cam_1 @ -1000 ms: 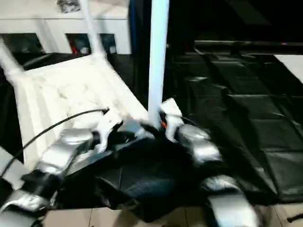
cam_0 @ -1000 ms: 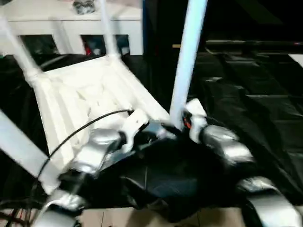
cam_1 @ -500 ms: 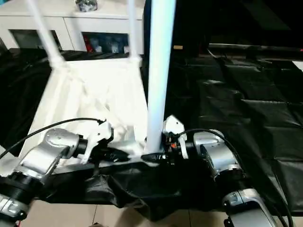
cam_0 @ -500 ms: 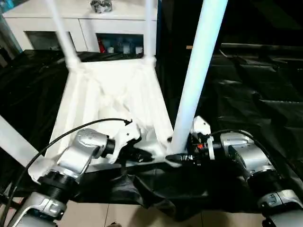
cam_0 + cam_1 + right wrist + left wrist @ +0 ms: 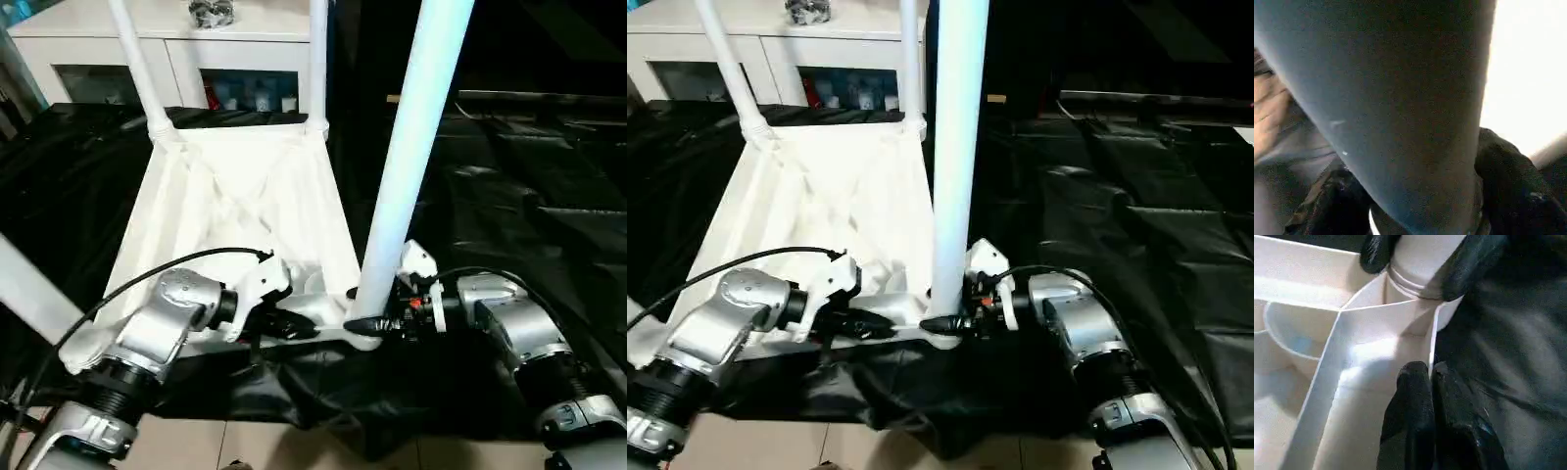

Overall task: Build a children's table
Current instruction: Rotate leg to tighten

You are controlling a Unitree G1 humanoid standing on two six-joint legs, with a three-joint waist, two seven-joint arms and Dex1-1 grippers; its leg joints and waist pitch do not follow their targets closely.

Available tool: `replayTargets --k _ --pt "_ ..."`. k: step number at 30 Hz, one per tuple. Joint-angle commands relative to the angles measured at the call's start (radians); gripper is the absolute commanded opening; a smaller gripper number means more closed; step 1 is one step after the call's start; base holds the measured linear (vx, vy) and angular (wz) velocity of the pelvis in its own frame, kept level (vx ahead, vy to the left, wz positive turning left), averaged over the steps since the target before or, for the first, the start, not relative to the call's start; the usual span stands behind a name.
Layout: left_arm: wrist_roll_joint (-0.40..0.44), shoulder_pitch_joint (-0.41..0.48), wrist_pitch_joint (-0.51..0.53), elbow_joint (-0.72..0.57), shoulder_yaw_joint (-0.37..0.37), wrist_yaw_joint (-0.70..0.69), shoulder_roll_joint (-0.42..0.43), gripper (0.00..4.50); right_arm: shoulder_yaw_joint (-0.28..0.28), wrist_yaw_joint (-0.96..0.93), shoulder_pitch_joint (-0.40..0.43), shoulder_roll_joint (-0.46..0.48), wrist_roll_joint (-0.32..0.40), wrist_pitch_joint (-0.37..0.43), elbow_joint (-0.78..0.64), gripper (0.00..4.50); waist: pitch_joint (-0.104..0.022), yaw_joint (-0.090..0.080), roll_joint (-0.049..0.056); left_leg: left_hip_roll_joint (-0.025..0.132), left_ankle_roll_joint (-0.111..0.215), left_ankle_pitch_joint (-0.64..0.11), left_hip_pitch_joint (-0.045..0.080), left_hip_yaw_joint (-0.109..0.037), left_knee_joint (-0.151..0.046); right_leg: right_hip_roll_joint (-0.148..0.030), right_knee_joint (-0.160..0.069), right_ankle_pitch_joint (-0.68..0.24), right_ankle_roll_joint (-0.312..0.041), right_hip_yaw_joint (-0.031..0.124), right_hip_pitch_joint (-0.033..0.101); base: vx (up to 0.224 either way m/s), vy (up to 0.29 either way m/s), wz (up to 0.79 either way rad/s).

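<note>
The near leg [image 5: 407, 176] is standing upright in the upturned tabletop's [image 5: 245, 196] near-right corner socket, the right claw [image 5: 377, 323] gripping its base while the left claw [image 5: 1425, 382] is pinching the rim just beside it.

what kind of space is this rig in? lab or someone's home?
Hard to say; likely an indoor test or demo room set up like a home. Pointers: a white glass-door cabinet with items behind the glass, black sheeting spread under the upturned tabletop, and pale floor tiles at the near edge.

Head stereo pair looks down-forward over forearms; wrist cameras sit close at tabletop [image 5: 235, 206] corner socket.
</note>
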Motion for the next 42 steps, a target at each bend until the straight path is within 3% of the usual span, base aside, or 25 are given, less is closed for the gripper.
replayTargets --k 1,2,3,4,6,9,14,15,17,18,23,26,29,33,36,39,42 --pt "-0.006 -0.053 0.01 0.003 -0.006 0.128 -0.087 0.0 0.056 -0.168 -0.026 0.11 -0.045 0.001 0.071 2.59 -0.044 -0.015 -0.006 0.008 -0.003 -0.318 0.007 -0.004 -0.072 -0.053 -0.101 -0.467 -0.16 0.031 0.039 -0.057 -0.005 -0.11" --pt "0.002 -0.059 0.025 0.01 0.001 0.17 -0.105 0.0 0.027 -0.267 -0.052 0.143 -0.049 -0.003 0.125 2.59 -0.045 -0.019 -0.013 0.007 -0.005 -0.322 0.006 -0.007 -0.073 -0.054 -0.104 -0.504 -0.139 0.027 0.043 -0.057 -0.005 -0.11" --pt "0.008 -0.064 0.04 0.014 0.01 0.21 -0.124 0.0 0.001 -0.339 -0.072 0.173 -0.041 -0.004 0.165 2.59 -0.045 -0.028 -0.009 0.006 -0.006 -0.318 -0.002 -0.011 -0.074 -0.057 -0.105 -0.536 -0.117 0.027 0.044 0.0 0.0 0.0" --pt "0.01 -0.067 0.05 0.014 0.015 0.233 -0.136 0.0 -0.01 -0.374 -0.081 0.189 -0.038 -0.003 0.182 2.58 -0.046 -0.034 -0.008 0.005 -0.005 -0.326 0.0 -0.012 -0.073 -0.056 -0.111 -0.551 -0.104 0.025 0.041 0.0 0.0 0.0" --pt "0.015 -0.072 0.067 0.014 0.03 0.287 -0.168 0.0 -0.027 -0.445 -0.097 0.222 -0.038 -0.007 0.215 2.58 -0.05 -0.044 -0.013 0.006 0.007 -0.316 0.0 -0.01 -0.07 -0.054 -0.109 -0.501 -0.118 0.029 0.039 0.0 0.0 0.0" --pt "0.031 -0.07 0.085 -0.001 0.033 0.35 -0.214 0.0 -0.038 -0.558 -0.124 0.27 -0.066 -0.035 0.272 2.57 -0.055 -0.051 -0.01 0.01 0.025 -0.279 -0.005 -0.007 -0.069 -0.051 -0.095 -0.38 -0.169 0.03 0.041 0.0 0.0 0.0" --pt "0.036 -0.063 0.082 -0.011 0.018 0.356 -0.227 0.0 -0.039 -0.599 -0.142 0.29 -0.09 -0.091 0.32 2.57 -0.06 -0.052 -0.012 0.008 0.061 -0.212 -0.007 0.001 -0.063 -0.05 -0.086 -0.247 -0.211 0.033 0.048 0.0 0.0 0.0" --pt "0.035 -0.062 0.082 -0.013 0.014 0.355 -0.227 0.0 -0.042 -0.59 -0.145 0.29 -0.089 -0.1 0.329 3.13 -0.06 -0.052 -0.011 0.008 0.065 -0.203 -0.008 0.002 -0.062 -0.05 -0.084 -0.235 -0.214 0.033 0.049 0.0 0.0 0.0" --pt "0.033 -0.059 0.076 -0.014 0.008 0.347 -0.222 0.0 -0.05 -0.543 -0.151 0.283 -0.072 -0.104 0.333 3.13 -0.061 -0.053 -0.008 0.008 0.075 -0.188 -0.008 0.002 -0.061 -0.049 -0.081 -0.203 -0.227 0.032 0.051 0.0 0.0 0.0" --pt "0.032 -0.058 0.072 -0.013 0.008 0.343 -0.218 0.0 -0.04 -0.522 -0.151 0.272 -0.078 -0.124 0.327 3.33 -0.059 -0.053 -0.009 0.009 0.077 -0.196 -0.008 0.003 -0.062 -0.049 -0.082 -0.21 -0.232 0.031 0.051 0.0 0.0 0.0" --pt "0.022 -0.053 0.049 -0.018 -0.01 0.261 -0.178 0.0 -0.003 -0.364 -0.124 0.223 -0.069 -0.177 0.27 3.33 -0.058 -0.053 -0.006 0.011 0.073 -0.22 -0.005 0.002 -0.063 -0.048 -0.084 -0.234 -0.231 0.032 0.051 0.0 0.0 0.0" --pt "0.016 -0.051 0.039 -0.018 -0.019 0.214 -0.152 0.0 0.023 -0.247 -0.094 0.186 -0.051 -0.187 0.211 3.33 -0.061 -0.046 -0.004 0.013 0.093 -0.195 -0.005 0.003 -0.061 -0.048 -0.077 -0.164 -0.248 0.034 0.054 0.0 0.0 0.0" --pt "0.004 -0.047 0.019 -0.02 -0.038 0.121 -0.105 0.0 0.062 -0.054 -0.045 0.117 -0.014 -0.151 0.113 3.33 -0.06 -0.036 -0.008 0.012 0.11 -0.192 -0.003 0.004 -0.06 -0.045 -0.079 -0.156 -0.254 0.032 0.057 0.0 0.0 0.0" --pt "-0.017 -0.038 -0.009 -0.036 -0.061 -0.011 -0.043 0.0 0.11 0.149 0.008 0.028 0.028 -0.069 -0.016 3.33 -0.054 -0.018 0.0 0.02 0.099 -0.227 0.005 0.006 -0.065 -0.045 -0.084 -0.219 -0.243 0.034 0.048 0.0 0.0 0.0" --pt "-0.027 -0.035 -0.021 -0.045 -0.076 -0.083 -0.009 0.0 0.124 0.216 0.025 -0.008 0.039 -0.03 -0.065 3.33 -0.055 0.0 -0.002 0.023 0.08 -0.245 0.015 0.009 -0.065 -0.044 -0.083 -0.224 -0.248 0.038 0.04 0.0 0.0 0.0" --pt "-0.051 -0.027 -0.004 -0.073 -0.092 -0.152 0.022 0.0 0.135 0.25 0.035 -0.029 0.044 -0.005 -0.09 3.33 -0.054 0.005 0.001 0.023 0.066 -0.249 0.008 0.005 -0.07 -0.046 -0.079 -0.229 -0.238 0.038 0.045 0.0 0.0 0.0" --pt "-0.051 -0.027 -0.01 -0.074 -0.094 -0.159 0.029 0.0 0.141 0.268 0.047 -0.04 0.05 0.023 -0.118 3.01 -0.055 0.006 0.001 0.021 0.059 -0.246 0.008 0.005 -0.069 -0.046 -0.078 -0.214 -0.241 0.038 0.046 0.0 0.0 0.0"
